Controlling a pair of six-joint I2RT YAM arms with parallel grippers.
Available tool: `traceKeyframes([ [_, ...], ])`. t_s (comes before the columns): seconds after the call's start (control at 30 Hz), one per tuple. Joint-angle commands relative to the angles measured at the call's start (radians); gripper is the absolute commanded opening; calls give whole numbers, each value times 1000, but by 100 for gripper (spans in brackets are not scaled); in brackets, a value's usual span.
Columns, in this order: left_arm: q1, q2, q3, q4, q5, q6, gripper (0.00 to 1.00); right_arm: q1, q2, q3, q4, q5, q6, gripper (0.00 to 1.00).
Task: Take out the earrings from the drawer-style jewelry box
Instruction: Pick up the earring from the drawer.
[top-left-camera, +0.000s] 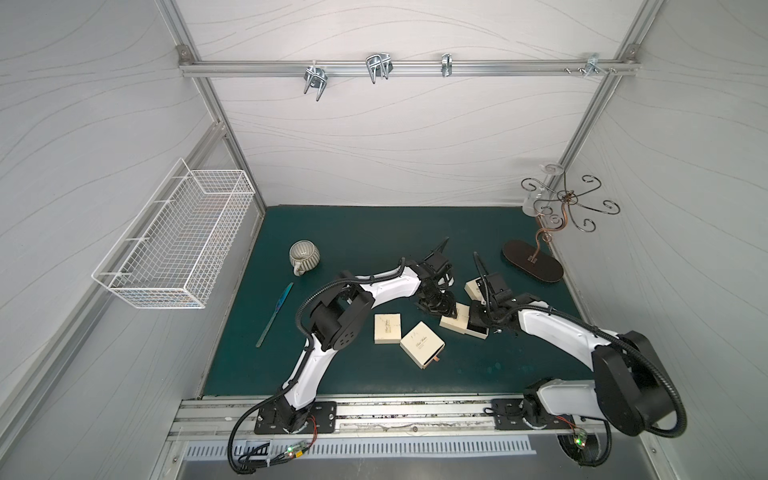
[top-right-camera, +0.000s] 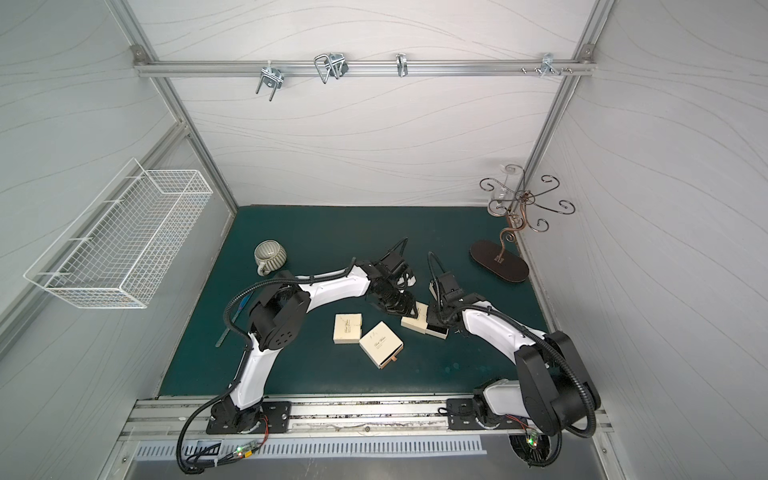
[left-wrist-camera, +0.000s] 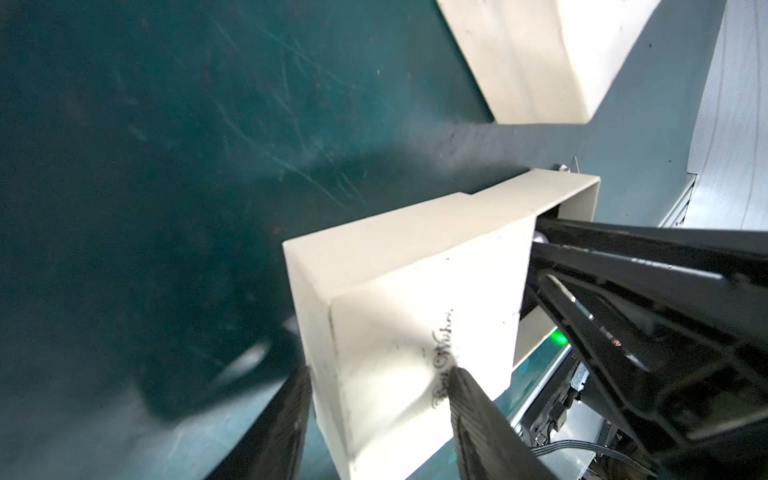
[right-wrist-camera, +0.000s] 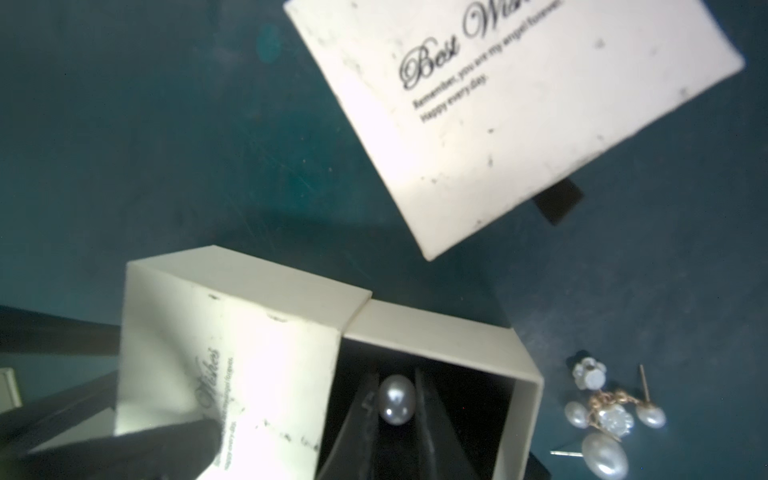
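Right of the worktop's (right-wrist-camera: 166, 145) middle, the left end effector (left-wrist-camera: 380, 374) clamps the jewelry box (right-wrist-camera: 232, 332) by its cream sleeve while the right end effector (right-wrist-camera: 395, 374), inside the pulled-out drawer (right-wrist-camera: 436, 328), pinches 1 pearl earring (right-wrist-camera: 397, 399), with more earrings (right-wrist-camera: 602, 415) lying on the worktop just beside that drawer.

Pearly earring (right-wrist-camera: 397, 399) glossy, cream box (right-wrist-camera: 232, 332) matt and scuffed — probably card — green mat (right-wrist-camera: 166, 145) scratched.

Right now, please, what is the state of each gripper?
Left gripper: closed, holding the jewelry box sleeve.
Right gripper: closed on a pearl earring inside the open drawer.
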Motion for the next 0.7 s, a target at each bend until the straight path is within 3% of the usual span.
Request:
traceKeyframes([
  [0.0, -2, 49, -4, -121, -80, 20, 55, 7, -29, -11, 8, 22, -6, 11],
  [0.23, -3, 64, 13, -142, -80, 22, 55, 8, -170, -44, -2, 53, 0, 10],
  [0.5, -3, 64, 8, -134, -73, 20, 55, -25, -315, -63, -125, 221, 52, 11],
  [0.67, -4, 62, 6, -126, -63, 22, 55, -102, -279, -84, -140, 166, 78, 12],
])
